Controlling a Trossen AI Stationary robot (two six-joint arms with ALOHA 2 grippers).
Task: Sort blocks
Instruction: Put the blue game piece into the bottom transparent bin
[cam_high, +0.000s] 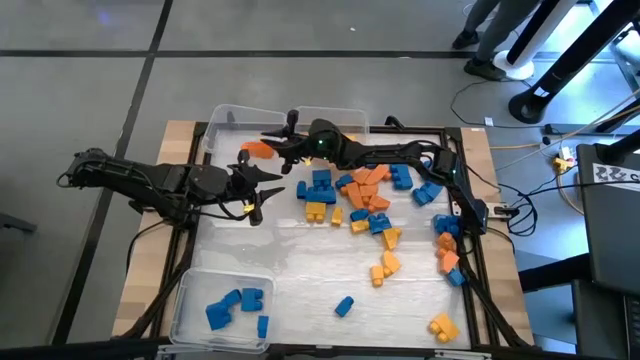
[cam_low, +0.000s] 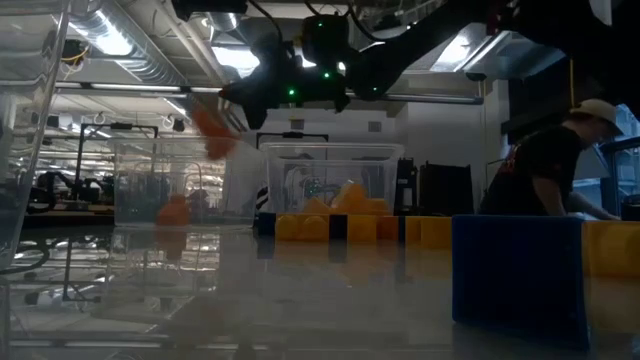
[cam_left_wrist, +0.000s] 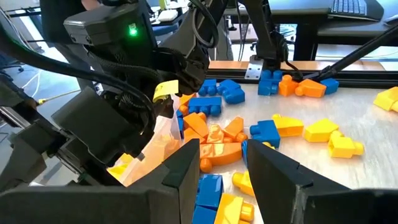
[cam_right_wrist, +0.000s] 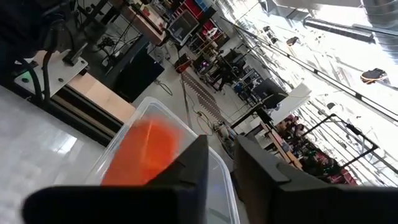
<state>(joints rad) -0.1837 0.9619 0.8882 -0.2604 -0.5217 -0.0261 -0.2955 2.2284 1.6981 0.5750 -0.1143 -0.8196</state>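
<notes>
Right now I'm hovering my right gripper (cam_high: 272, 141) over the far bin (cam_high: 222, 118), jaws slightly apart, an orange block (cam_high: 258, 150) falling just below it; my left gripper (cam_high: 268, 186), jaws apart and empty, is waiting nearer the bench's loose blocks (cam_high: 365, 200).

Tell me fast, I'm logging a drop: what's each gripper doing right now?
Left gripper: open, empty.
Right gripper: open; the blurred orange plastic brick is loose below it, over the clear plastic rectangular bin.
</notes>
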